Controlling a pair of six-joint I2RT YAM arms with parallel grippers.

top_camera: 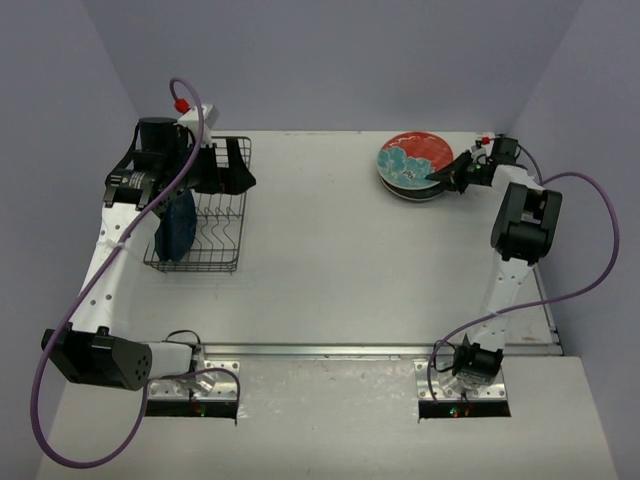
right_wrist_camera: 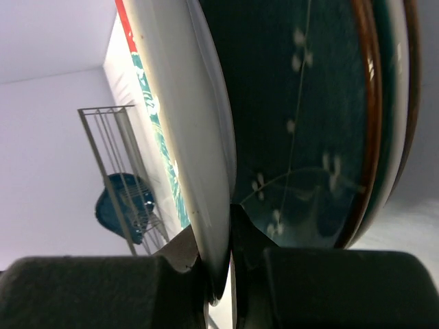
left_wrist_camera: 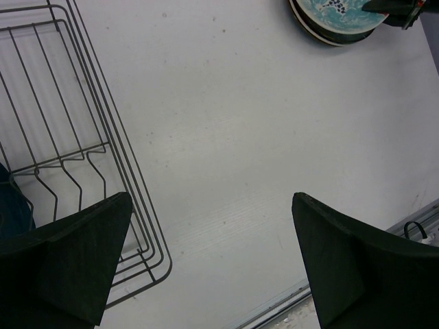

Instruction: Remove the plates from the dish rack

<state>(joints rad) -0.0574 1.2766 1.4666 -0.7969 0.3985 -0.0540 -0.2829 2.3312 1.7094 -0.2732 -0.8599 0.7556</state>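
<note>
Red floral plate [top_camera: 411, 155] is resting atop a dark teal plate [right_wrist_camera: 309, 123] near the table [top_camera: 320, 270]'s far right corner, the right gripper [top_camera: 436, 178] pinching its rim. A dark blue plate [top_camera: 178, 230] is standing in the dish rack [top_camera: 228, 240] by the left edge, the left gripper [left_wrist_camera: 211, 199] hanging spread wide over the rack.

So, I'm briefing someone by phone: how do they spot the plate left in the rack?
Find the wire dish rack on the table's left side, under the left arm. At its near end a dark blue plate stands on edge, the only dish there; the others lie stacked far right.
</note>
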